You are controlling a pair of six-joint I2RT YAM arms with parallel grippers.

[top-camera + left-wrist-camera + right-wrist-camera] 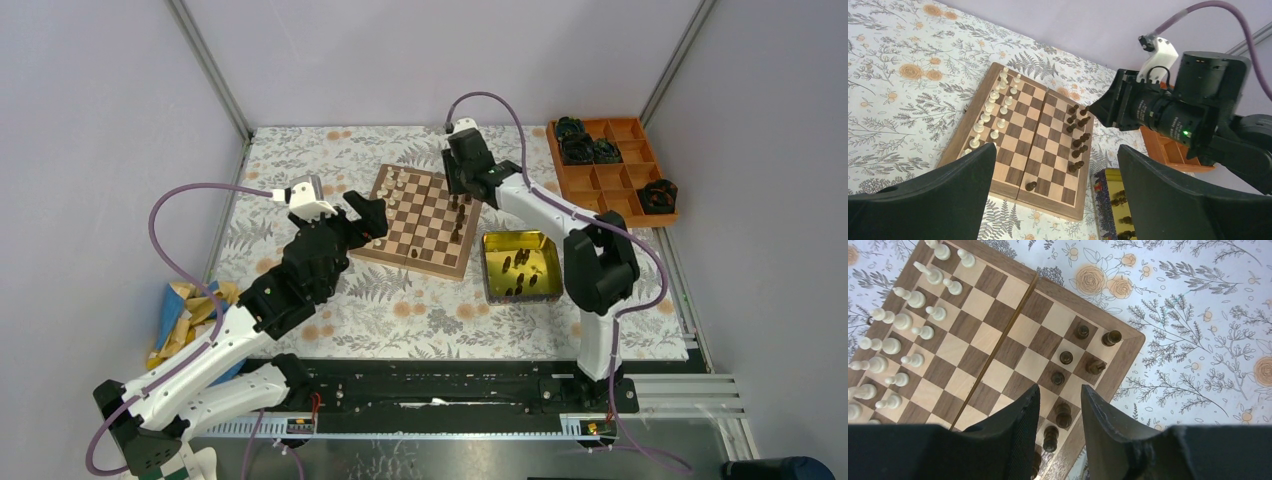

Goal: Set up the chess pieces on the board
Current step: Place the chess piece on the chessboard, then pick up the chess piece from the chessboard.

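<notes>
**Right jaws over the dark side, left jaws wide beside the board**

Board (425, 222) lies angled mid-worktop (300, 160), on a floral cloth. Cream pieces (903, 320) stand in two rows along its left side. Dark pieces (1083, 331) stand in two part-filled rows along the right side. A lone dark piece (1031, 186) stands by the near edge. More dark ones lie in the yellow tin (488, 262), just right of the board.

Right jaws: above the board's right side, fingers (1018, 430) part-way apart. Dark pieces show between them, standing on the board below. Nothing gripped.

Left jaws: spread wide and empty, fingers (938, 200) beside the board's left edge, clear of the pieces.

Orange tray (612, 180) sits at the far right corner, with black gear-like lumps (575, 140) in some compartments.
</notes>
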